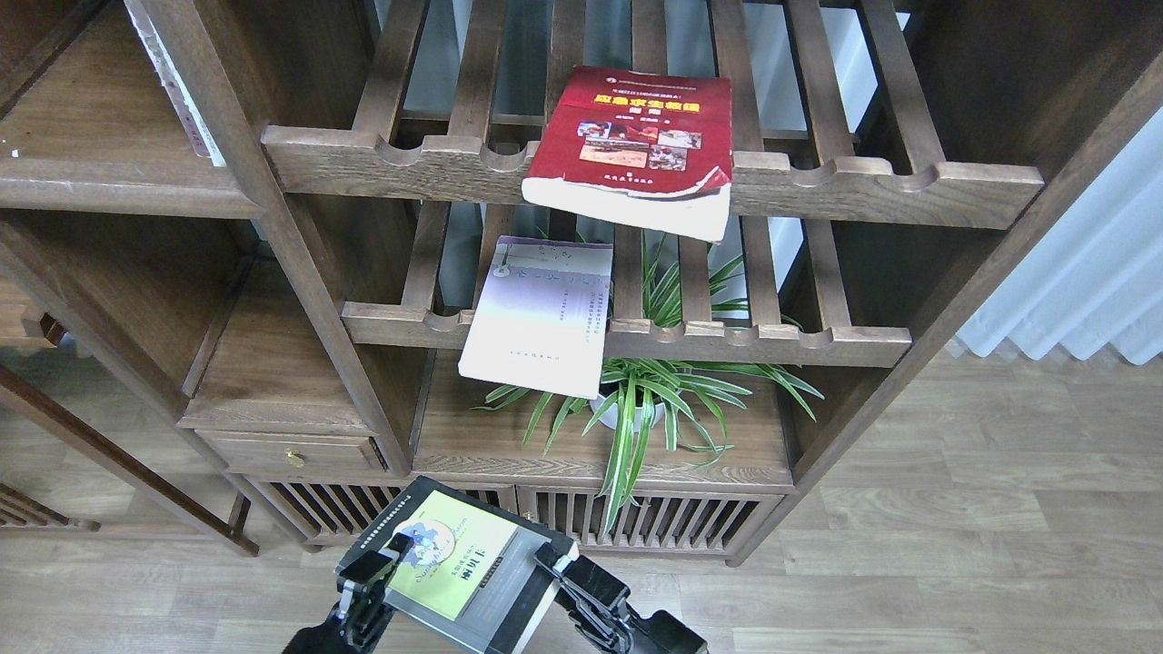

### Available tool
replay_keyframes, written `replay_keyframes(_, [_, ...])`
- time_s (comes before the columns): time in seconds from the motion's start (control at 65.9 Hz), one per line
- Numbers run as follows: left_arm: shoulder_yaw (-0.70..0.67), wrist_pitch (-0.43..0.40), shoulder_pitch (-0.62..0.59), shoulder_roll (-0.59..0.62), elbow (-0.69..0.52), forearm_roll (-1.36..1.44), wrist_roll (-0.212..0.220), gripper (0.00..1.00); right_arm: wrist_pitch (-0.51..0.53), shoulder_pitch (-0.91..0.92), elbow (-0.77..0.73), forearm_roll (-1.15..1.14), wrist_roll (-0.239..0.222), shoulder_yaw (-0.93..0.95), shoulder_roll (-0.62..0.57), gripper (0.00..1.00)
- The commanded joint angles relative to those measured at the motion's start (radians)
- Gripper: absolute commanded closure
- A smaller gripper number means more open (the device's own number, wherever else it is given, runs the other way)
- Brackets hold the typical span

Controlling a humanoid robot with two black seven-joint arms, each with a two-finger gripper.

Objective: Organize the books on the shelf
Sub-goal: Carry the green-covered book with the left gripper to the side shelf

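Note:
A green-and-grey book (454, 568) with dark edges is at the bottom centre, tilted, in front of the cabinet. My left gripper (371, 574) is shut on its left edge. My right gripper (574, 581) is wide open at its right edge. A thick red book (631, 136) lies flat on the upper slatted rack and overhangs the front rail. A pale lavender-white book (541, 313) lies on the lower slatted rack and hangs over its rail. The flat dark-brown shelf (91, 145) with a rounded front edge is at the upper left.
A potted spider plant (650, 400) stands on the board under the racks. A thin white item (177, 86) leans upright against the post by the flat shelf. A small drawer (291, 451) sits lower left. White curtains (1081, 272) hang at the right over the wooden floor.

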Motion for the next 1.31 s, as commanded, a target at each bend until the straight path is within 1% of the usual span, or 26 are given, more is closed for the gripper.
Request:
replay_keyframes(0.0, [-0.044,0.000,0.052,0.079,-0.059,-0.001,-0.002,0.94,0.000,0.006,-0.016,0.002,0.006,0.013,0.001,0.01])
replay_keyframes(0.182, [-0.145,0.000,0.141,0.207,-0.176,0.000,0.000,0.94,0.000,0.007,-0.044,0.002,0.004,0.039,0.024,0.01])
replay_keyframes(0.258, [-0.187,0.000,0.169,0.240,-0.219,0.000,0.002,0.94,0.000,0.006,-0.046,-0.001,0.000,0.039,0.038,0.01])
replay_keyframes(0.273, [-0.223,0.000,0.190,0.263,-0.252,0.000,0.003,0.94,0.000,0.003,-0.046,-0.004,-0.003,0.038,0.038,0.01])
replay_keyframes(0.41, [-0.310,0.000,0.222,0.323,-0.316,0.002,0.021,0.94,0.000,0.000,-0.047,-0.018,-0.003,0.036,0.038,0.01])
replay_keyframes(0.471, [-0.363,0.000,0.238,0.349,-0.336,0.002,0.022,0.94,0.000,0.000,-0.053,-0.018,-0.003,0.036,0.038,0.01])
replay_keyframes(0.729, [-0.573,0.000,0.276,0.470,-0.371,0.000,0.031,0.94,0.000,-0.002,-0.059,-0.018,0.000,0.041,0.038,0.01])
replay_keyframes(0.881, [-0.721,0.000,0.285,0.513,-0.377,0.002,0.069,0.94,0.000,-0.002,-0.061,-0.018,0.000,0.041,0.038,0.01])
replay_keyframes(0.972, [-0.762,0.000,0.285,0.550,-0.386,0.002,0.072,0.94,0.000,-0.002,-0.067,-0.018,0.001,0.039,0.038,0.01])
replay_keyframes(1.002, [-0.770,0.000,0.281,0.581,-0.398,0.002,0.072,0.94,0.000,-0.005,-0.069,-0.018,0.001,0.039,0.038,0.01])
replay_keyframes(1.109, [-0.787,0.000,0.273,0.619,-0.405,0.005,0.075,0.94,0.000,-0.014,-0.070,-0.018,0.001,0.039,0.038,0.01])
replay_keyframes(1.291, [-0.911,0.000,0.253,0.717,-0.392,0.011,0.075,0.94,0.000,-0.025,-0.072,-0.018,0.000,0.041,0.038,0.01])
